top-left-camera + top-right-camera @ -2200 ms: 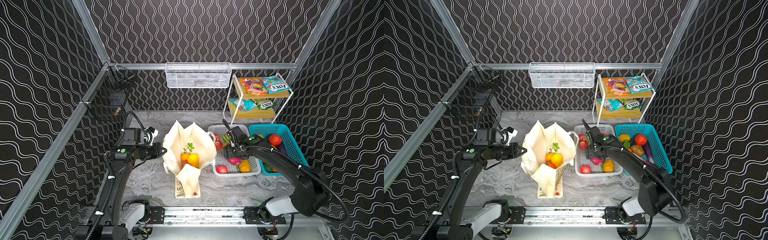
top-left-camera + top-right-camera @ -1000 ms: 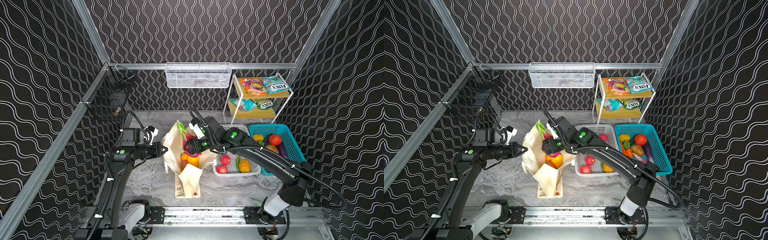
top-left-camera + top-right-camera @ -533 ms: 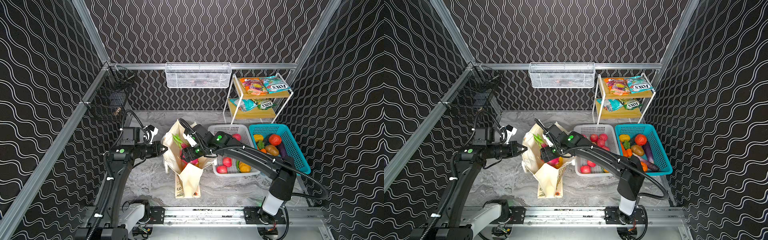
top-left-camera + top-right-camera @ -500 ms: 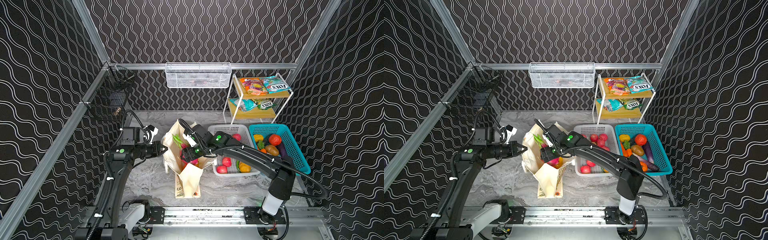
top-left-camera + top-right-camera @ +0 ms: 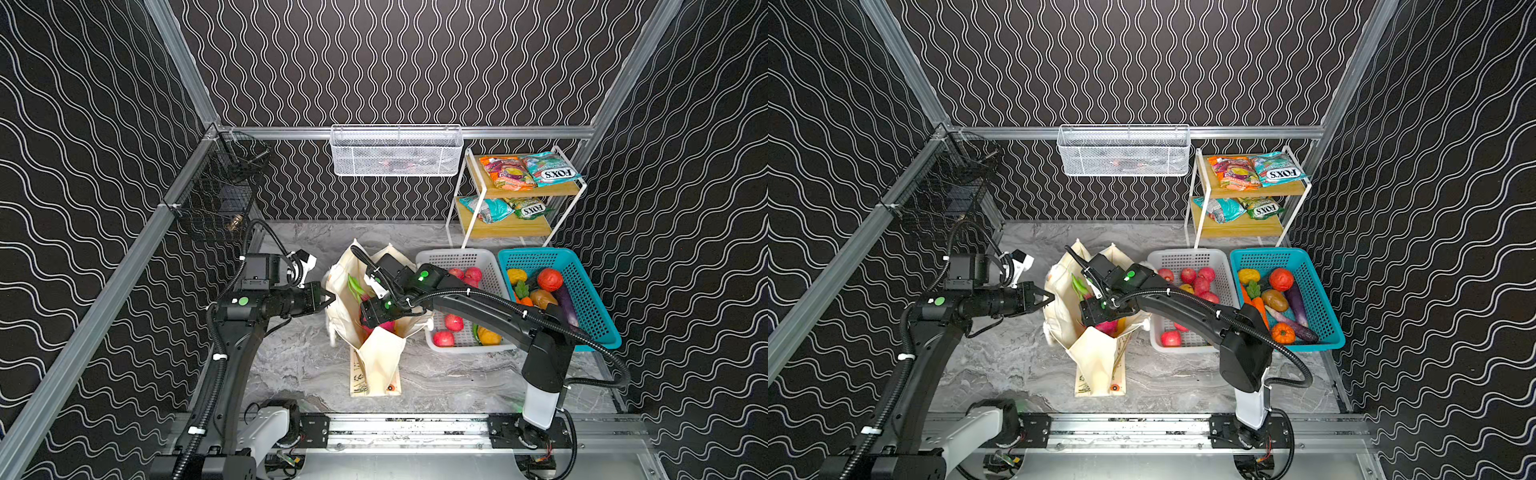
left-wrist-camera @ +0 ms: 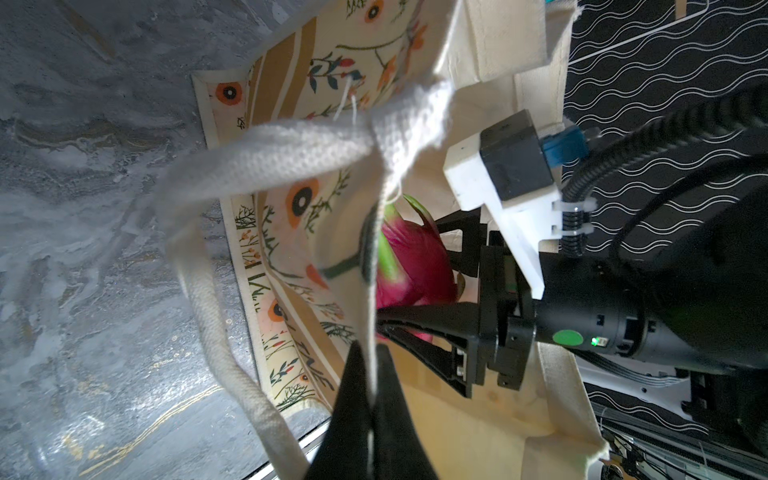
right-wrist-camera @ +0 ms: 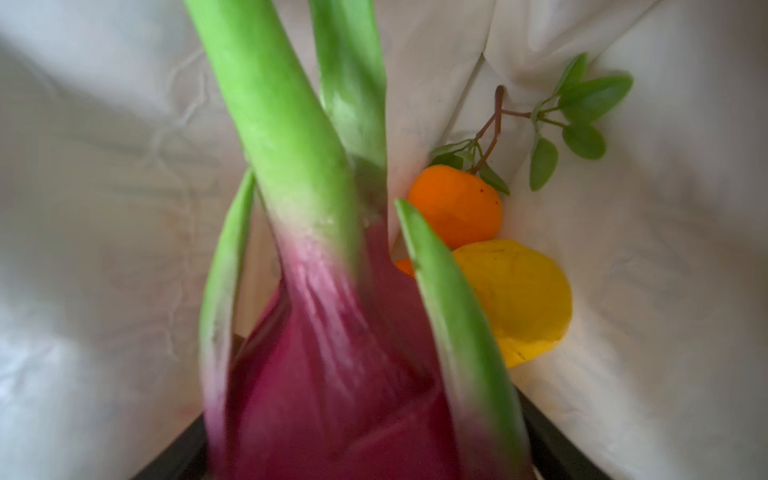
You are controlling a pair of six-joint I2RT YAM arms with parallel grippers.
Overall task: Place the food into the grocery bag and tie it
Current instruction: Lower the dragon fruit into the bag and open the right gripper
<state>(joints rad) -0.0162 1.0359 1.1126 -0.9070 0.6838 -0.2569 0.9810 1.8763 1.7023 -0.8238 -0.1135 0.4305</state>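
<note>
our left jaws pinch the grocery bag [image 5: 378, 357] rim. the right jaws — clamped, it seems — hold the dragon fruit [image 7: 332, 374] inside.

grocery bag [image 6: 303, 203] cream w/ orange-black flowers, green sprigs, tan stripes, dragon fruit [image 7: 332, 374] magenta w/ bright green tips, orange [image 7: 455, 205] vivid orange, pear [image 7: 519, 299] yellow, baskets teal [image 5: 536, 252] & white [image 5: 457, 254], bench [image 5: 299, 365] grey marble, walls [image 5: 395, 62] black w/ white wavy lines
</note>
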